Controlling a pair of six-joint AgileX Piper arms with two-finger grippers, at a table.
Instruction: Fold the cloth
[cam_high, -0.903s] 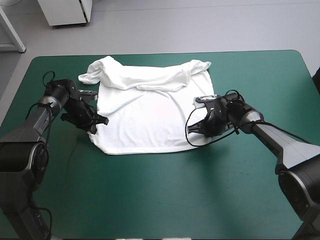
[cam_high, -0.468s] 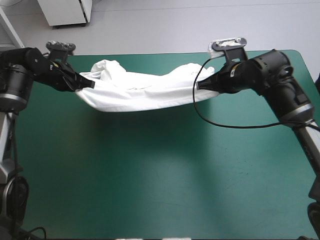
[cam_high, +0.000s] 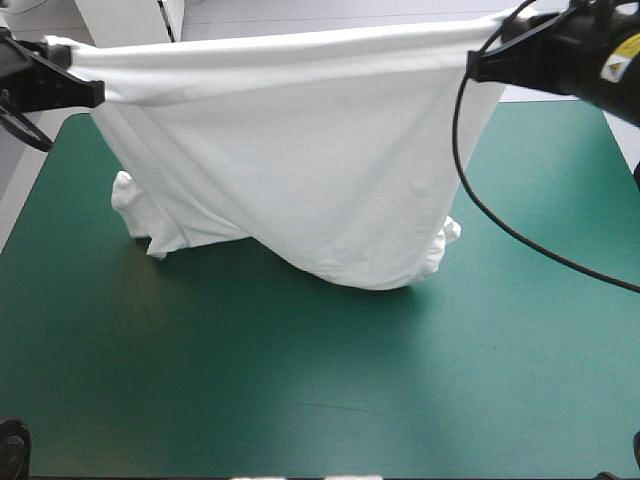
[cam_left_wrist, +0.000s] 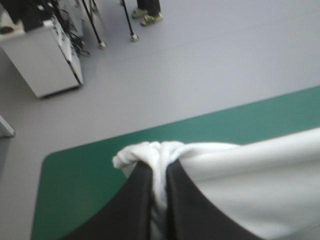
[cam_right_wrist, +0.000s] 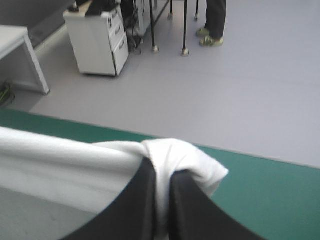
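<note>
The white T-shirt (cam_high: 300, 170) hung stretched like a curtain over the far half of the teal-green desk (cam_high: 320, 400), its lowest folds down at the cover. The left gripper (cam_left_wrist: 159, 167) and the right gripper (cam_right_wrist: 161, 172) each clenched 1 bunched upper corner, high above the desk's far corners.

- High camera: above and behind, looking forward and down on the teal-green table (cam_high: 250, 400).
- Wrist cameras: close in, facing past its far edge; all three share the T-shirt (cam_high: 300, 150).
</note>
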